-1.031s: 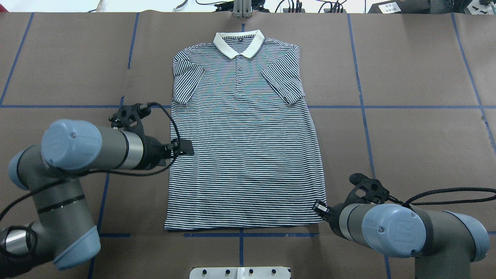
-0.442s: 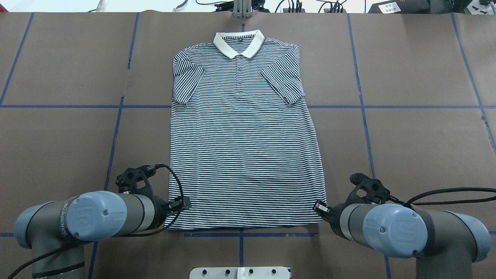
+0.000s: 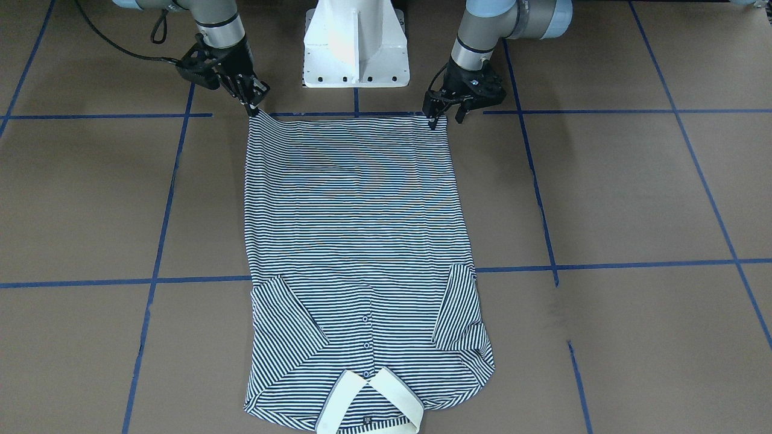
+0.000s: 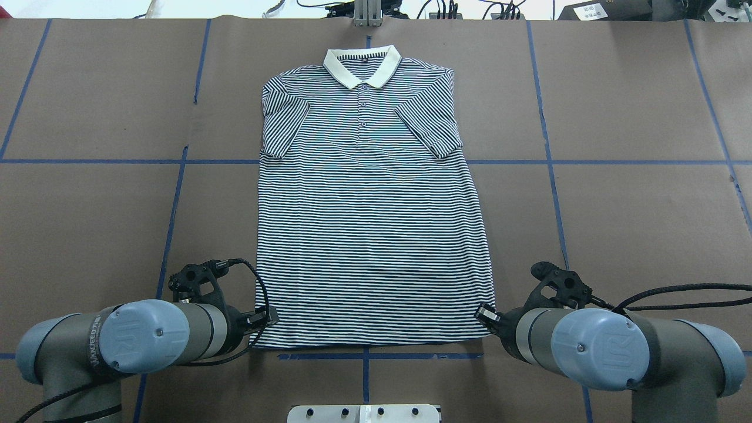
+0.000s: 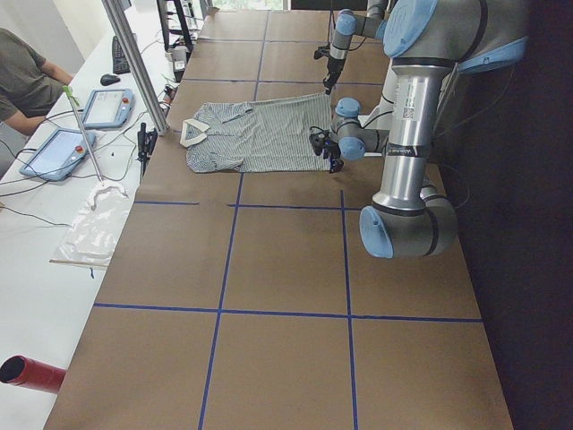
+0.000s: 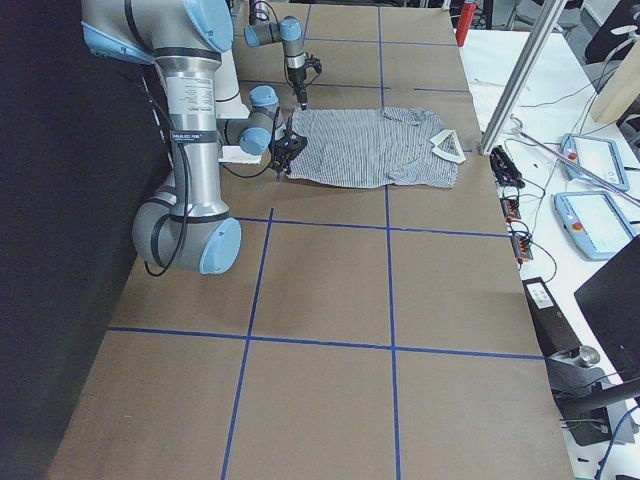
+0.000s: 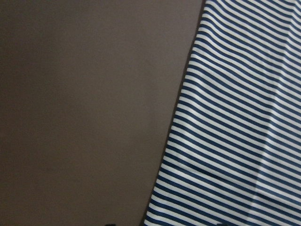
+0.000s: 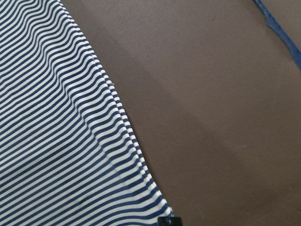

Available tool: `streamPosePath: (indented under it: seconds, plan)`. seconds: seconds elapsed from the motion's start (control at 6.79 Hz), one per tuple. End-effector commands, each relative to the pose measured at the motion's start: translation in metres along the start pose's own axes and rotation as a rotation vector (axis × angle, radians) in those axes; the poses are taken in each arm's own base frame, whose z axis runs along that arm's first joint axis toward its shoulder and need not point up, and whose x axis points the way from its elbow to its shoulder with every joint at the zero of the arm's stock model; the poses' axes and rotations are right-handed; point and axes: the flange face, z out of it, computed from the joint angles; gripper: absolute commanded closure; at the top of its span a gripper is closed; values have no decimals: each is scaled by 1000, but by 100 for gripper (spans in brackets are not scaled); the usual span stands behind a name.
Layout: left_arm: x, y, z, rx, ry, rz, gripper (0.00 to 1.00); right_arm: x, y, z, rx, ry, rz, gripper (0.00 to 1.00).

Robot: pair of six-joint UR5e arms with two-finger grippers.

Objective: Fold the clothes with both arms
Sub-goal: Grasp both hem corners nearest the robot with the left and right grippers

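Two robot arms reach low over a brown table marked with blue tape lines, their white pedestal base just behind and between them. The left gripper has its two black fingers apart, one tip touching the nearest corner of a polo shirt on the robot's left side. The right gripper has its fingers drawn together on the opposite near corner, pinching the fabric, which peaks up slightly toward the tip. The straight hem of the shirt runs between the two grippers. From there the navy-and-white striped shirt lies flat and face up on the table, stretching directly away from both grippers. Farther out, both short sleeves are folded inward over the chest, one ahead of each gripper. A buttoned placket runs down the middle between them. Farthest from the grippers, at the far edge of the table, is the cream collar, spread open.
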Motion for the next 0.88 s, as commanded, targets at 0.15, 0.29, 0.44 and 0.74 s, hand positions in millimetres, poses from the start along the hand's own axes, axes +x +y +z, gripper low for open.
streamPosePath:
  seconds: [0.15, 0.29, 0.44, 0.74]
  plan:
    - [-3, 1, 5, -3, -14, -1, 51, 1, -1, -2, -1, -2, 0, 100]
    - [-3, 2, 5, -5, -14, -2, 64, 1, -1, -4, -2, -4, 0, 100]
    - [-2, 3, 4, -8, -10, -1, 62, 1, -1, -5, -2, -6, 0, 100]
    - [-2, 10, 5, -16, -23, 4, 54, 1, 0, -6, -3, -7, 0, 100]
